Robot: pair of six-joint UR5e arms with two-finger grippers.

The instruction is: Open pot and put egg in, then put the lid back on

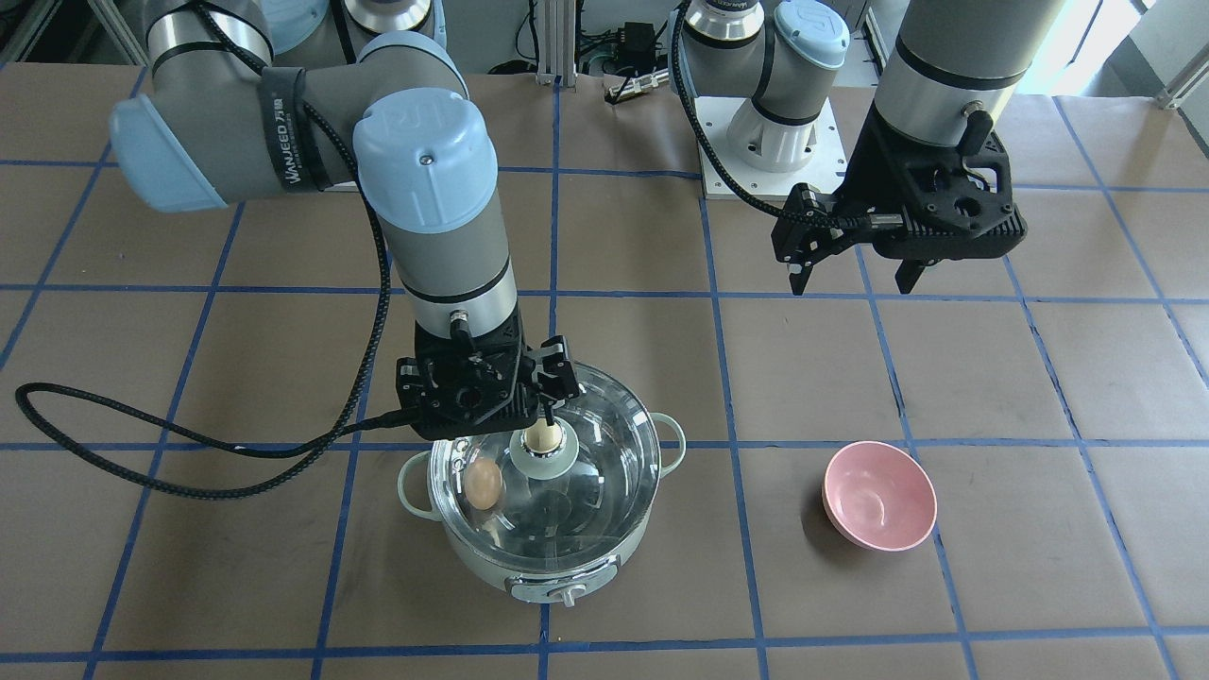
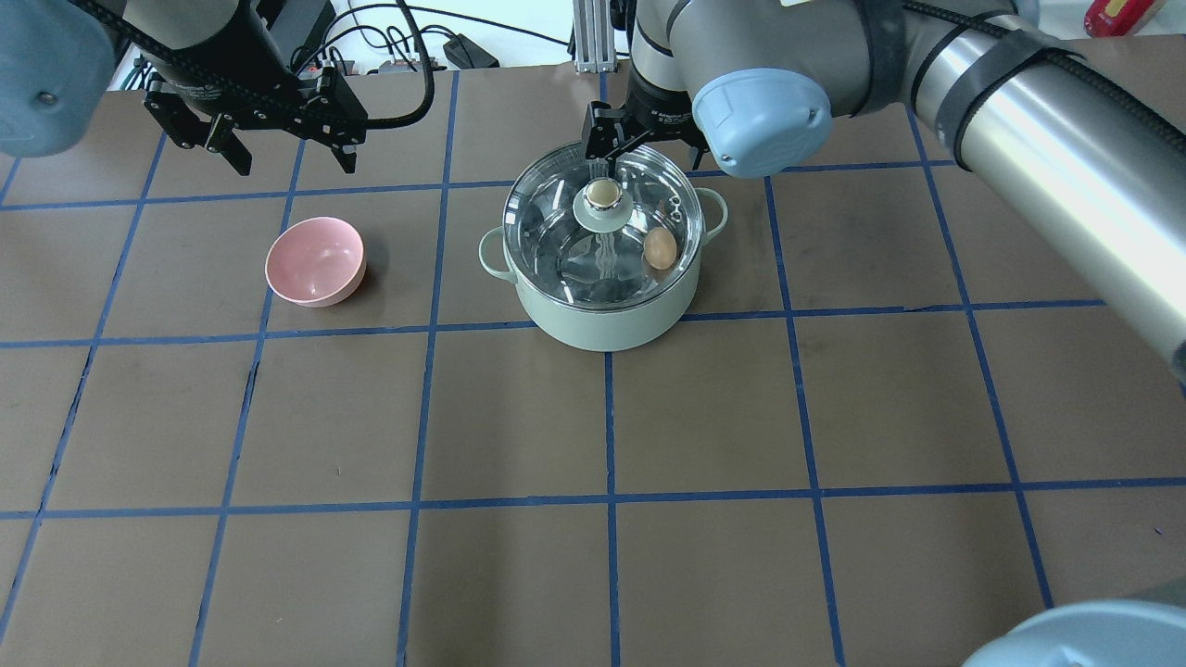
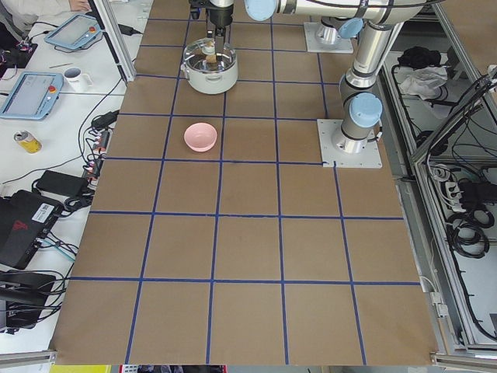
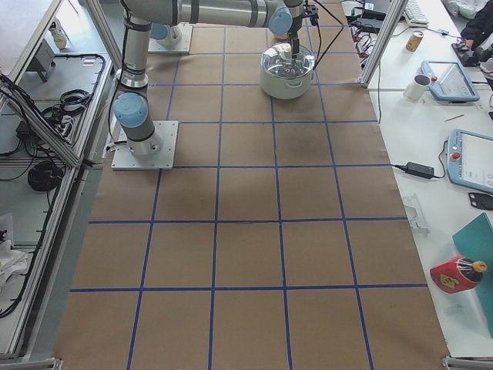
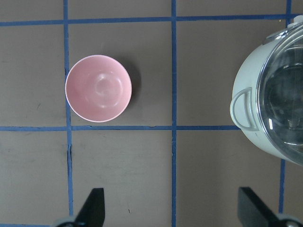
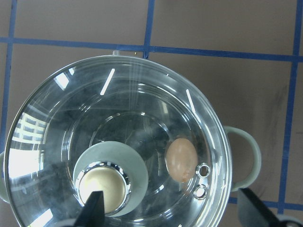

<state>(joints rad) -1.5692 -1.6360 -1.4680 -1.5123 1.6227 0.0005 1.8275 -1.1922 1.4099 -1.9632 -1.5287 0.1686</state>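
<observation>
Clear glass lid sits on mint-green pot, tan egg inside.

Egg: in the pot, under the lid
Bowl: on the table, well left of the pot

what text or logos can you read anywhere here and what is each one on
"WANJEED": white print on the black strap around the right arm; the smaller characters after it are too small to read.
"UR": faint raised logo on the blue joint cap of that arm.
Pot front panel: the marks by its knob are too blurred to read.
Desk items in the side views: labels too small to read.
</observation>
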